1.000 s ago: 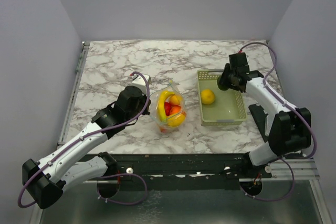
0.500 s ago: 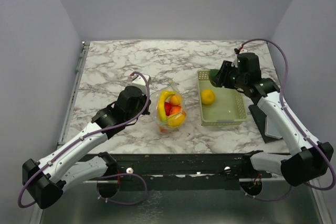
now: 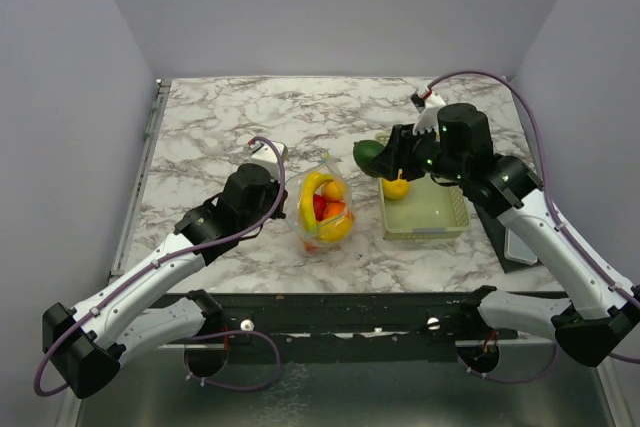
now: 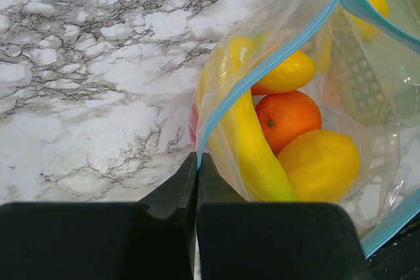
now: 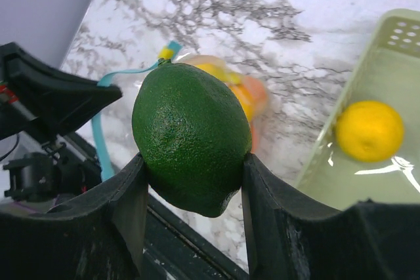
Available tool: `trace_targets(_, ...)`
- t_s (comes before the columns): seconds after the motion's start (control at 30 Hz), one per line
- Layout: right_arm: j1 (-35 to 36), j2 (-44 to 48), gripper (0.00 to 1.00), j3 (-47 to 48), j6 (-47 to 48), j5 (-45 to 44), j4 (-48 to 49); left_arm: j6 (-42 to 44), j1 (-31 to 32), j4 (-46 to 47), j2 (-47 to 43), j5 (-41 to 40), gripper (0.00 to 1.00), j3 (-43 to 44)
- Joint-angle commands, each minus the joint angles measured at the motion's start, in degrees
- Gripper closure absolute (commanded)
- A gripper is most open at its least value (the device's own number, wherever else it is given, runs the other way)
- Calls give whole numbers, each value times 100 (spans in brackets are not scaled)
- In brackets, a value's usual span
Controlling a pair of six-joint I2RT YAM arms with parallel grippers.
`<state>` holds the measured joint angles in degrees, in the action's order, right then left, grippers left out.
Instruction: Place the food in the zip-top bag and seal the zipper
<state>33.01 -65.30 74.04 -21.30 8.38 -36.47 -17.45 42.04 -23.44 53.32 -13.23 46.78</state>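
Your right gripper [image 5: 190, 185] is clamped on the green fruit [image 5: 190, 129] above the basket's [image 3: 455, 222] left rim, and the bag [image 3: 322, 209] stands to its left, mouth up, its zipper strip [image 4: 262, 70] pinched in your closed left gripper [image 4: 197, 162].

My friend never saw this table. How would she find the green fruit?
On the right of the marble-patterned table sits a pale green slotted plastic basket. By its far left corner, the right gripper pinches a dark green, egg-shaped toy fruit. It is the only green fruit: those in the basket and clear plastic bag are yellow, orange or red.
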Motion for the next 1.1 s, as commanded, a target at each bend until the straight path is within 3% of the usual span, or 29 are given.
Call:
trace_targets(0.0,627,-114,77,398,134,6,-298,35,-32,-117,11,-5,100,-44)
trace_targets(0.3,1872,-866,78,940,42,-1051,-588,40,-32,-117,-25,31,100,-47)
trace_targets(0.53,2454,-1705,78,1380,22,-1764,-915,39,-31,-107,-21,84,100,-40)
trace_targets(1.07,2614,-3141,77,2134,-337,-2880,-1890,28,-35,-108,-94,119,100,-43)
